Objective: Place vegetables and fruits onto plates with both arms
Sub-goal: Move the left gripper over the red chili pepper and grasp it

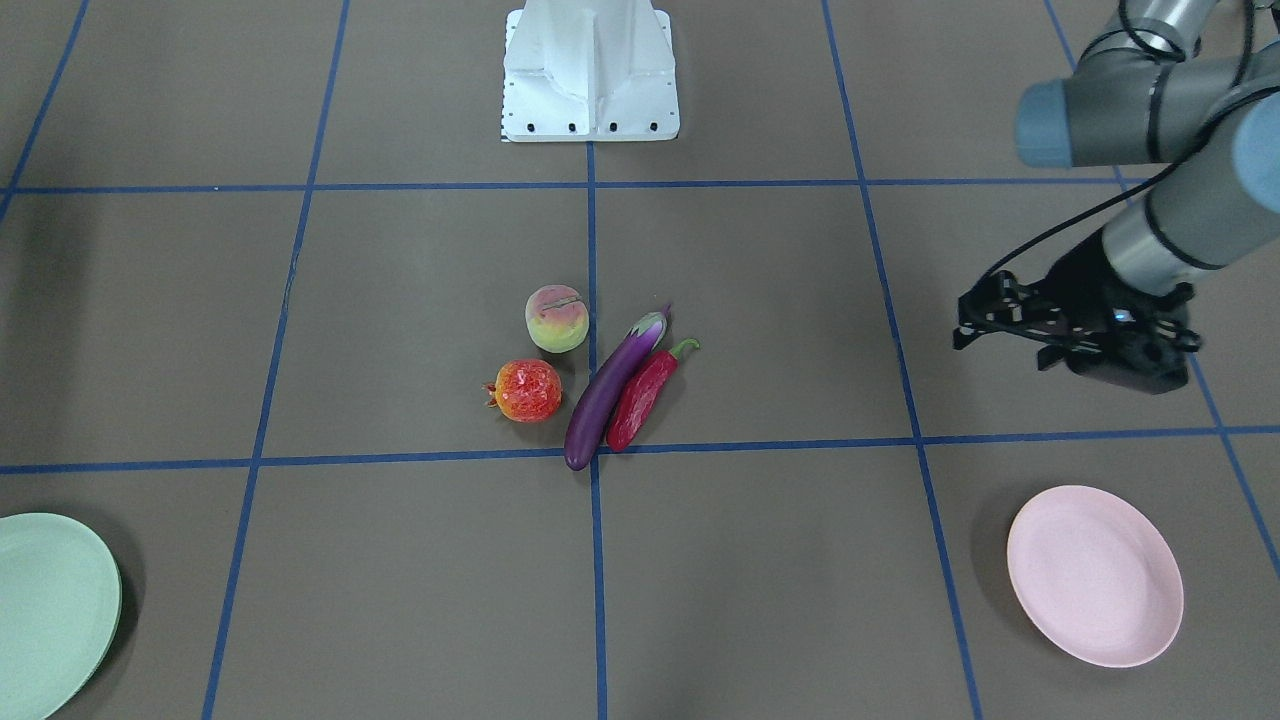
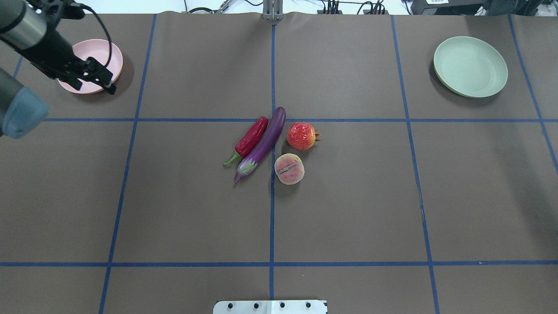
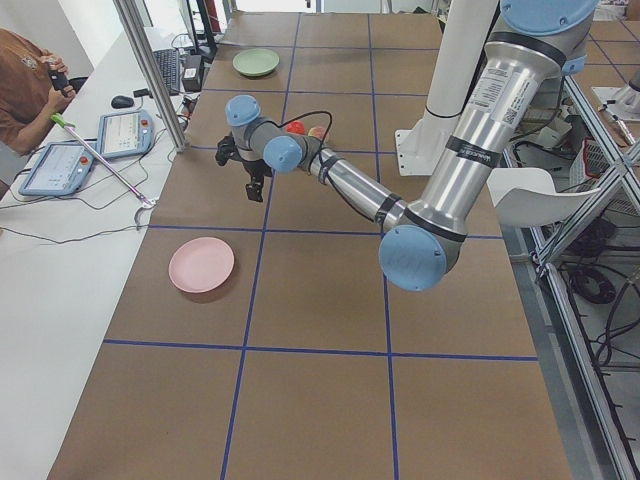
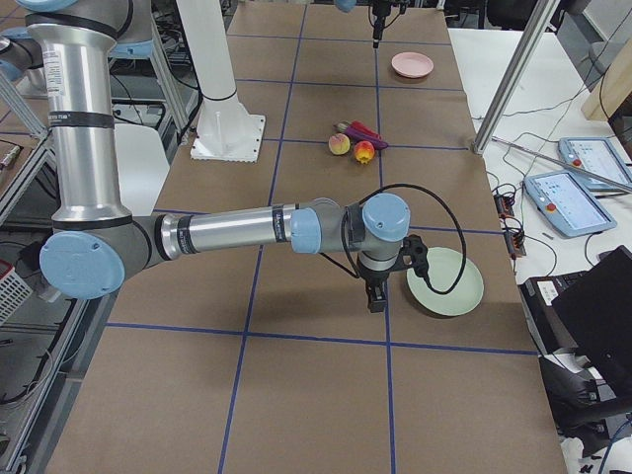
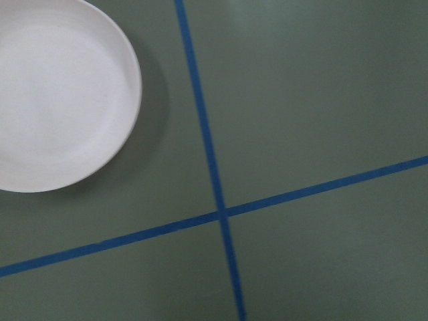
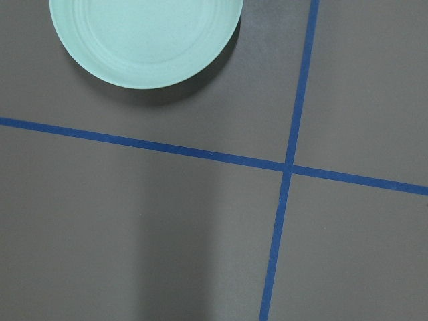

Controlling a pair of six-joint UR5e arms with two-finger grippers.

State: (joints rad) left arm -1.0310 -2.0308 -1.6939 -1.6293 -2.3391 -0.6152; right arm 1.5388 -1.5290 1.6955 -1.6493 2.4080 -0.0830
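A purple eggplant (image 1: 612, 388) and a red chili pepper (image 1: 645, 395) lie side by side, touching, at the table's middle. A speckled pomegranate (image 1: 527, 390) and a yellow-green peach (image 1: 556, 318) sit just beside them. The pink plate (image 1: 1095, 575) is empty, and my left gripper (image 1: 962, 322) hovers near it, open and empty, far from the produce. The mint green plate (image 2: 471, 66) is empty. My right gripper (image 4: 374, 301) hangs beside that plate and shows only in the exterior right view, open and empty. Both wrist views show only a plate and tape lines.
The white pedestal base (image 1: 590, 75) stands at the robot's side of the table. Blue tape lines (image 2: 272, 196) divide the brown tabletop into squares. An operator (image 3: 25, 80), tablets (image 3: 60, 165) and an aluminium post (image 3: 150, 70) stand along the far side.
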